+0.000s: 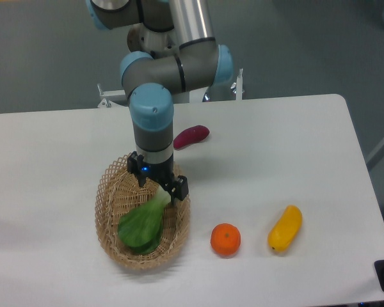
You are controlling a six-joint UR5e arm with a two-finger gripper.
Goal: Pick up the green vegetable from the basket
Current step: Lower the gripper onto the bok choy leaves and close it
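Hovering pincer (159, 183), fingers apart, over bok choy (144, 220) stem in basket (109, 211); best straddling pale stem squarely, then clamping.

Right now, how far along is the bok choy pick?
Done: the claw is positioned over the basket, open, above the pale stem end of the bok choy. In hand: nothing gripped; the jaws have not closed. Left: lower and close on the stem and lift it out; the bok choy lies in the basket.
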